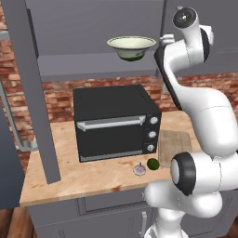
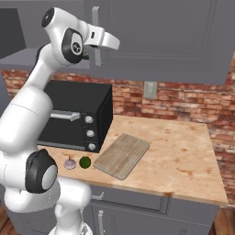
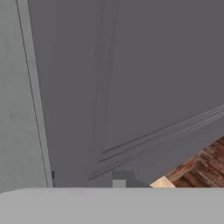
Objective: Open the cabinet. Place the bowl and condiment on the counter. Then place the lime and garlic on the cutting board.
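Grey cabinet (image 1: 28,83) stands open, yet the bowl (image 1: 131,47) sits on its shelf while lime (image 1: 153,163) and garlic (image 1: 139,169) lie on the worktop (image 2: 183,156) beside the cutting board (image 2: 122,155), and the pincer's (image 2: 97,36) grip cannot be told.

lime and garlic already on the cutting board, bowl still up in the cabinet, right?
Not quite. The lime and garlic sit on the counter in front of the oven, just off the left end of the cutting board, as the right base view shows. The bowl is indeed up in the open cabinet.
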Controlling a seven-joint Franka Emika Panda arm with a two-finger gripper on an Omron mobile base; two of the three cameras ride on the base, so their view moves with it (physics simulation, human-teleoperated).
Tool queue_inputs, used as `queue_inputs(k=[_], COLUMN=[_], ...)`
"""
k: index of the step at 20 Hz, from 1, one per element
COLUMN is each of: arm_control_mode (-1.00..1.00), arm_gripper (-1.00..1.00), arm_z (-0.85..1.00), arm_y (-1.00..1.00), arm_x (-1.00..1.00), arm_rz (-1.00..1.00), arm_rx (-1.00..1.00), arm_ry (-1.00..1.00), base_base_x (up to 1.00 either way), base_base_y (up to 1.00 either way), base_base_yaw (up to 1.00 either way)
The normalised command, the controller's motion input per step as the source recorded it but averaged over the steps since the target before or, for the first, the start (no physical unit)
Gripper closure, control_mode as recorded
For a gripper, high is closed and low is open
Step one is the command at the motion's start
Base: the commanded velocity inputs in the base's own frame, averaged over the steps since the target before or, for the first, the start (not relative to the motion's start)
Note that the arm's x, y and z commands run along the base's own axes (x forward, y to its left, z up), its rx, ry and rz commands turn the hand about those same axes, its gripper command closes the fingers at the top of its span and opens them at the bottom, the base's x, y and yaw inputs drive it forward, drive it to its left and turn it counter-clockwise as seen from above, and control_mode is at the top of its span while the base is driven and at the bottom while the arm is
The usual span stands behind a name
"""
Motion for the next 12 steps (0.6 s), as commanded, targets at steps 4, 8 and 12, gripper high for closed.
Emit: queue_inputs(k=[4,8,12], arm_control_mode=[-1.00,-1.00,-1.00], arm_gripper=[1.00,1.00,1.00], arm_z=[-0.07,-0.08,-0.10], arm_y=[-1.00,-1.00,-1.00], arm_x=[-0.64,-0.62,-0.68], arm_rz=[-0.11,-0.08,-0.05], arm_rx=[0.00,0.00,0.04], arm_ry=[0.00,0.00,0.00], base_base_x=[0.00,0.00,0.00], base_base_y=[0.00,0.00,0.00], base_base_yaw=[0.00,0.00,0.00])
